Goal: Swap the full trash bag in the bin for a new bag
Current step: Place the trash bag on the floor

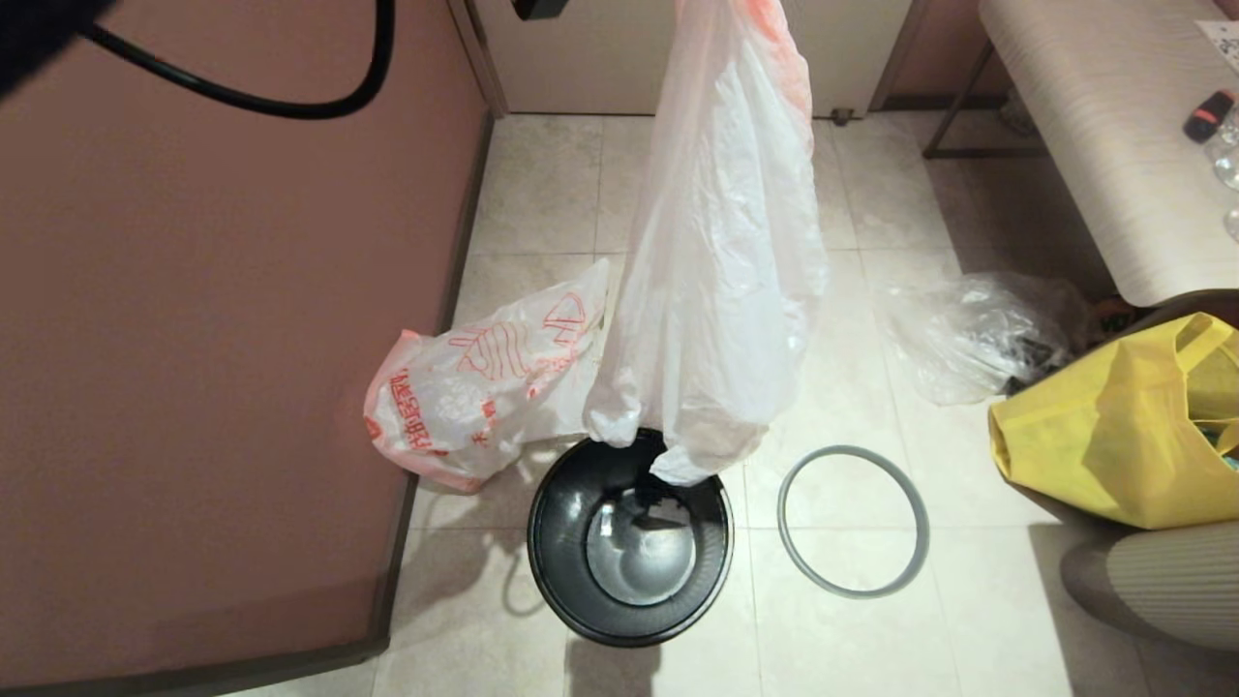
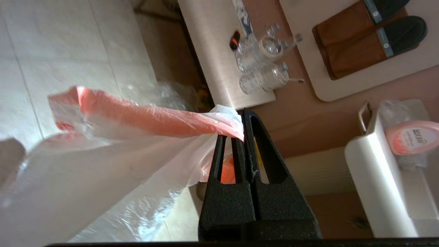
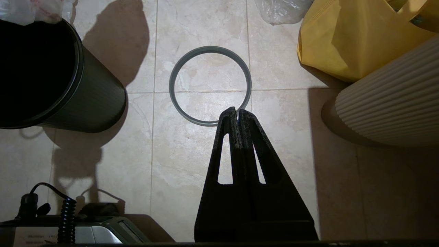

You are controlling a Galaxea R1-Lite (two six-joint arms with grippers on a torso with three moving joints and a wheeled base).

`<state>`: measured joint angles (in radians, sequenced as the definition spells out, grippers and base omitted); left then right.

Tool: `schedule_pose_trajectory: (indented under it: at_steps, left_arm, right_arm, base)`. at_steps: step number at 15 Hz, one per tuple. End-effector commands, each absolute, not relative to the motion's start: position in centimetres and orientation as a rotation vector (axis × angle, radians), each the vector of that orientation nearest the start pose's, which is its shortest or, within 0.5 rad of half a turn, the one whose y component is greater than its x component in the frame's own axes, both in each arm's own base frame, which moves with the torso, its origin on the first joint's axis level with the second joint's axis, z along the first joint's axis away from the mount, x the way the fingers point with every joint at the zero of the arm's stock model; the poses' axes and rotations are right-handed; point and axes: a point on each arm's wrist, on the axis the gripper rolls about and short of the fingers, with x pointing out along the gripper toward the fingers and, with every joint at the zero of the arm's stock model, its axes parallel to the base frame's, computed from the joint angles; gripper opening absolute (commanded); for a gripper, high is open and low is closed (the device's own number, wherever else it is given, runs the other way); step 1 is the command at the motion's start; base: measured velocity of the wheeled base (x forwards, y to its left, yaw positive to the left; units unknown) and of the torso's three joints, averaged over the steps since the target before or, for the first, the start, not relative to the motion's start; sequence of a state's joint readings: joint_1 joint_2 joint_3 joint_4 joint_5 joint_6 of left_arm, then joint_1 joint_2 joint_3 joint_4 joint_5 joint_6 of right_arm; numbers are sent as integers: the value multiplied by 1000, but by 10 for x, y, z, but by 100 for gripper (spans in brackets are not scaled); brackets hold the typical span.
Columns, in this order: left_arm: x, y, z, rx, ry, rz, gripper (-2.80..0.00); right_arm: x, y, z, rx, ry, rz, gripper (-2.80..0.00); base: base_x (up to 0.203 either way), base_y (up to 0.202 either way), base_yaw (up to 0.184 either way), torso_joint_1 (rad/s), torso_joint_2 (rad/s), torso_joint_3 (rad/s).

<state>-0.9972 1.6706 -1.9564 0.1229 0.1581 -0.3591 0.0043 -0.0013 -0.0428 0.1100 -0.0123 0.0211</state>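
Both grippers look alike — matte black, grainy-textured fingers, each a tapered triangle with a long slot cut through: left gripper (image 2: pixel 242 118), right gripper (image 3: pixel 237 115). A thick black cable (image 1: pixel 290 102) loops overhead — glossy, smooth.

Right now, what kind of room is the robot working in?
Probably a hotel or guest room corner. A tiled floor meets a pinkish wall, a small black bin stands on the floor, and the left wrist view shows a pair of slippers and clear bottles set out on furniture.
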Motion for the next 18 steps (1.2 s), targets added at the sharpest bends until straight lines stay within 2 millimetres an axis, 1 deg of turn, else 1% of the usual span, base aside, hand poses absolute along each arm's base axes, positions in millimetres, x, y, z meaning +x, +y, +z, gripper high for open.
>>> schedule_pose_trajectory:
  at_steps: [1, 3, 5, 6, 8, 9, 10, 12, 13, 14, 15, 16, 17, 18]
  left_arm:
    - [154, -224, 444, -435, -43, -844, -280]
    - [156, -211, 453, -418, -119, -812, -280]
    - [163, -204, 455, -392, -158, -769, -280]
    - [170, -203, 453, -380, -167, -739, -280]
    - [196, -214, 440, -326, -158, -681, -280]
    - [216, -228, 426, -288, -151, -657, -280]
    - [240, -248, 406, -247, -142, -625, -280]
    - [281, -285, 360, -169, -124, -545, -280]
    - [298, -301, 336, -130, -110, -520, -280]
    - [311, -312, 316, -97, -94, -512, -280]
    - [321, -320, 300, -68, -84, -515, -280]
    - [326, -321, 295, -53, -89, -519, -280]
    - [331, -318, 293, -50, -86, -507, -280]
    - [340, -315, 286, -40, -72, -489, -280]
  right_arm:
    - [-26, 0, 76, 21, 67, -8, -280]
    - [-26, 0, 76, 21, 67, -8, -280]
    - [-26, 0, 76, 21, 67, -8, -280]
    - [-26, 0, 76, 21, 67, -8, -280]
    - [-26, 0, 76, 21, 67, -8, -280]
    - [-26, 0, 76, 21, 67, -8, -280]
    - [-26, 0, 76, 21, 67, -8, -280]
    - [-26, 0, 76, 21, 67, -8, -280]
    - [-26, 0, 76, 21, 67, -8, -280]
    - [-26, 0, 76, 21, 67, -8, -280]
    - [-26, 0, 76, 21, 67, -8, -280]
    - [-26, 0, 76, 21, 67, -8, -280]
    - [-26, 0, 76, 21, 67, -8, -280]
    - [-26, 0, 76, 21, 67, -8, -280]
  base:
    - [0, 0, 0, 0, 0, 0]
    - [0, 0, 0, 0, 0, 0]
    - [0, 0, 0, 0, 0, 0]
    - [0, 0, 0, 0, 0, 0]
    - [0, 0, 0, 0, 0, 0]
    - [0, 0, 0, 0, 0, 0]
    - [0, 0, 0, 0, 0, 0]
    - [0, 0, 0, 0, 0, 0]
    - [0, 0, 0, 0, 0, 0]
    - [0, 0, 0, 0, 0, 0]
    - [0, 0, 0, 0, 0, 0]
    - [0, 0, 0, 0, 0, 0]
    - [0, 0, 0, 0, 0, 0]
    - [0, 0, 0, 0, 0, 0]
